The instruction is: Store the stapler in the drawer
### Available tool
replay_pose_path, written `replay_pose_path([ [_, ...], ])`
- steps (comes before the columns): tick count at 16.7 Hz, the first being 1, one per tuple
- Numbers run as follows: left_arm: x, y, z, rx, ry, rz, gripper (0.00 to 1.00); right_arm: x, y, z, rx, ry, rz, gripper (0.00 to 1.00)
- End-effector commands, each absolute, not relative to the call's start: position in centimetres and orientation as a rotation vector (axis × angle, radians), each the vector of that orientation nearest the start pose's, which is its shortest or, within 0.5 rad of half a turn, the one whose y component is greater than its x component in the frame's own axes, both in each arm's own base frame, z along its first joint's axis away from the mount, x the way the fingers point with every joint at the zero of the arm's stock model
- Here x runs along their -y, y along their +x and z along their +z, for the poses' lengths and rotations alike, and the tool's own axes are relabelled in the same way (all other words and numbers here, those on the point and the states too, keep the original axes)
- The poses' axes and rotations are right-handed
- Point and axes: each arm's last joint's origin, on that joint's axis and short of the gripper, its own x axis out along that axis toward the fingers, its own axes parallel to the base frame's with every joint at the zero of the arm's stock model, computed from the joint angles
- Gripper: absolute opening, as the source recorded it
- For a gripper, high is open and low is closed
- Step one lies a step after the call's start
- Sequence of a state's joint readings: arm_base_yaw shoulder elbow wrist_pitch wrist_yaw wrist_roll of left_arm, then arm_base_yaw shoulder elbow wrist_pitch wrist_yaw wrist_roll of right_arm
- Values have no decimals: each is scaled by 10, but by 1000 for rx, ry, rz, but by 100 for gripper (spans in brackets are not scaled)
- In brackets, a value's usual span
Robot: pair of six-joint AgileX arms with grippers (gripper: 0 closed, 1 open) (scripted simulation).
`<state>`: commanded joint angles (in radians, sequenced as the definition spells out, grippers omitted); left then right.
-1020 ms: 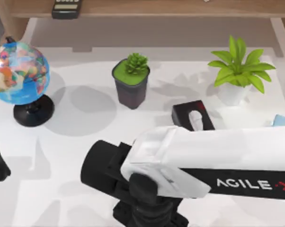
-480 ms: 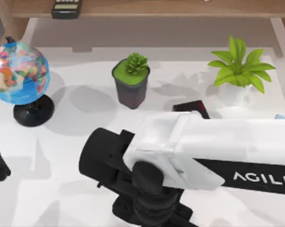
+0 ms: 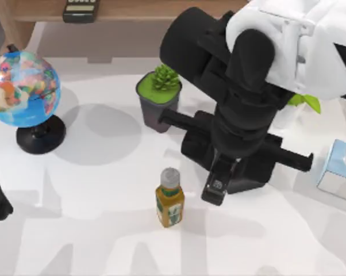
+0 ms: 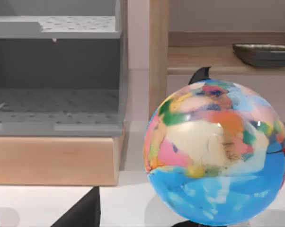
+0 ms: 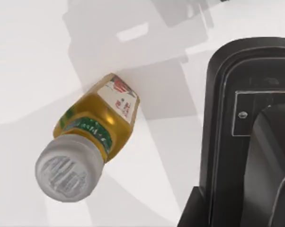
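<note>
stapler (image 3: 218, 179) now hangs clamped in the right gripper (image 3: 222, 183), lifted off the table beside the bottle (image 3: 169, 199), drawer next

White table (image 3: 75, 230): globe (image 3: 22, 89) far left, potted succulent (image 3: 159, 98) far centre, small bottle (image 3: 169, 198) upright near centre, blue tissue box (image 3: 341, 172) right edge.

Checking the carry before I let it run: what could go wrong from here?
1. The right claw seems to grip the stapler near one end, with the rest hanging out, so it may twist or slip.
2. The bottle stands upright close beside the stapler; a low sweep could topple it.
3. The globe stands to the right of the open drawer, so the carry may clip it. The left arm stays parked at the table's left edge.
</note>
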<state>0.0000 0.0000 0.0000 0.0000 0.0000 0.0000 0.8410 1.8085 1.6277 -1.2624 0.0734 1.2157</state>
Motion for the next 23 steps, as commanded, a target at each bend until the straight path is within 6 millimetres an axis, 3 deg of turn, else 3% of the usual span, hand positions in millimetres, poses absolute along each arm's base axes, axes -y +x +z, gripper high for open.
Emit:
replay_pose_path([
  [4, 1, 106, 160, 0, 0, 0, 100, -186, 317, 294, -1371, 307, -278, 0],
  [8, 1, 106, 160, 0, 0, 0, 100, -70, 389, 304, -1322, 295, -335, 0],
  [12, 1, 106, 160, 0, 0, 0, 100, 54, 429, 295, -1290, 244, -349, 0],
  [15, 1, 106, 160, 0, 0, 0, 100, 124, 447, 268, -1311, 161, -304, 0],
  [18, 1, 106, 160, 0, 0, 0, 100, 165, 460, 223, -1389, 69, -212, 0],
  [21, 1, 106, 160, 0, 0, 0, 100, 174, 468, 179, -1497, -1, -98, 0],
  [23, 1, 106, 160, 0, 0, 0, 100, 173, 468, 162, -1552, -20, -50, 0],
])
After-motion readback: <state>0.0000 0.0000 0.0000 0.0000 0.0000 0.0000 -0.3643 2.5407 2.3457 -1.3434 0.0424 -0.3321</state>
